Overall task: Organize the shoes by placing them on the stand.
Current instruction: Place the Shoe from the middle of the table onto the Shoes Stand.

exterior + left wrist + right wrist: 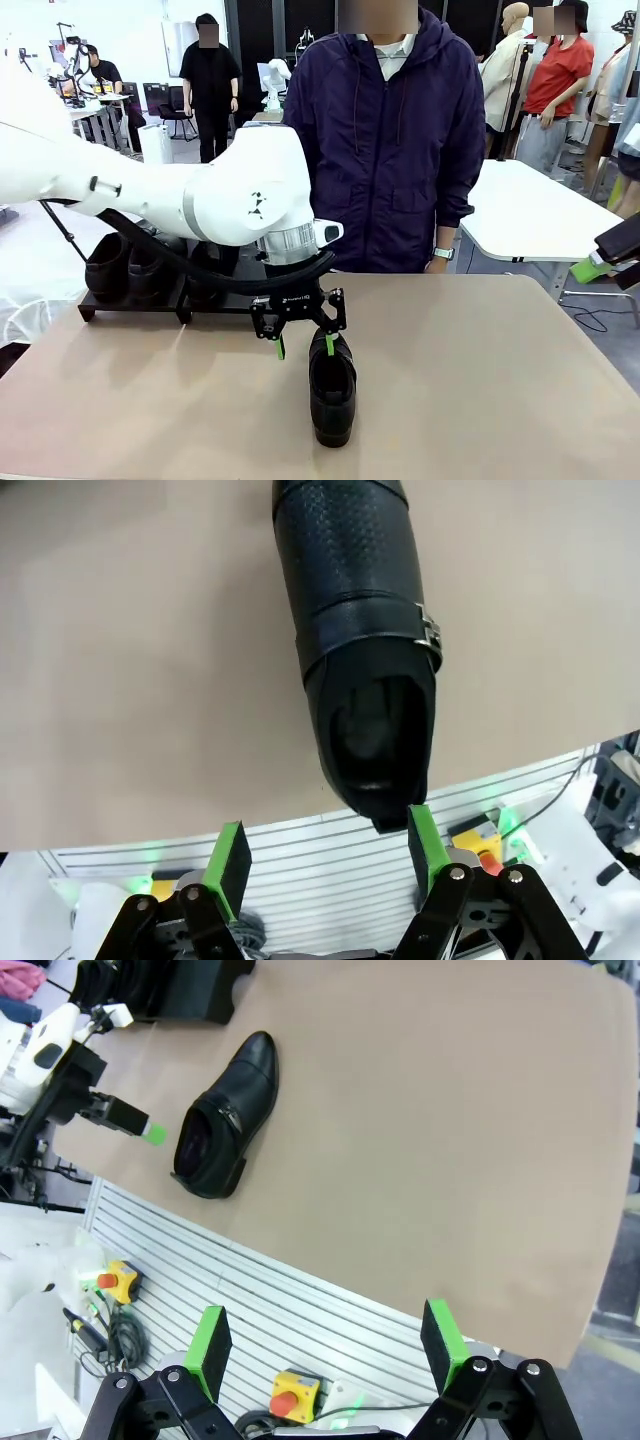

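One black leather shoe (332, 390) with a side buckle lies on the tan table near the front, toe pointing away from me. My left gripper (304, 346) hangs open just above its heel end. In the left wrist view the shoe (360, 630) stretches away from that gripper (328, 852), its heel close to the right green pad (425, 842), and nothing is gripped. At the back left, the low black stand (135, 305) carries other black shoes (108, 265). My right gripper (325, 1345) is open and empty, off the table's edge, looking across at the shoe (225, 1115).
A person in a dark purple jacket (390, 140) stands at the far side, one hand (437, 265) at the table edge. My left arm (150, 185) crosses over the stand. The tan tabletop (500, 380) lies bare to the right of the shoe.
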